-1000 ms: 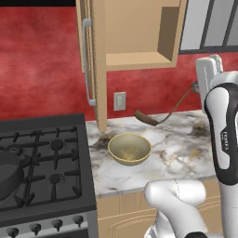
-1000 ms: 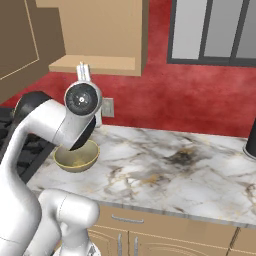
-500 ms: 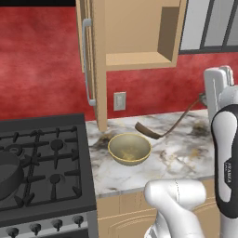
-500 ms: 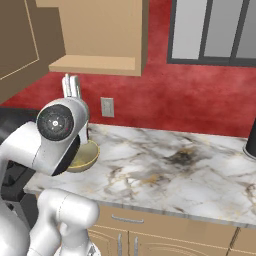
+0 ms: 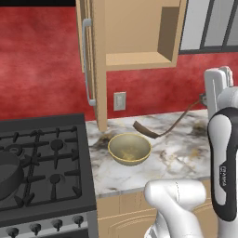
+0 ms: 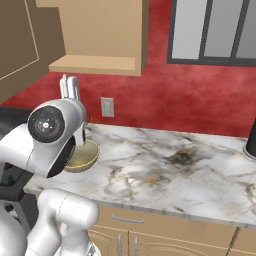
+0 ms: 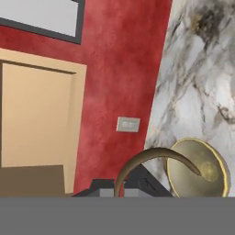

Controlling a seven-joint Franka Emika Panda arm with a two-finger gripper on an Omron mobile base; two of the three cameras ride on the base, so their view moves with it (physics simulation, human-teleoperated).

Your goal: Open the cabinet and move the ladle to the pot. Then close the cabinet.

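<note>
at the far left of the left base view, the pot (image 5: 8, 173) sits low on the black stove (image 5: 51, 162), half cut off by the picture's edge, with bare burner grates between it and the stove's right rim. just right of that rim the marble worktop (image 5: 186, 153) begins. above the seam the cabinet (image 5: 135, 35) hangs open, its door (image 5: 93, 60) swung out edge-on toward the camera, the silver bar handle (image 5: 86, 65) facing the stove side; the door's lower corner comes down near the worktop's back left. the cabinet's inside shelf is bare tan wood. below it a yellowish bowl (image 5: 129, 148) rests on the worktop about midway between the wall and the front edge, close to the stove. the ladle (image 5: 160, 132) hangs in the air above and just behind the bowl, scoop end to the left, its thin curved handle running right and up to the fingers (image 5: 203, 98), which are clenched on the handle's end beside the white arm. in the hand view the ladle (image 7: 151, 160) arcs over the bowl (image 7: 197, 170). to the right, the worktop (image 6: 190, 165) lies open up to the red wall.
</note>
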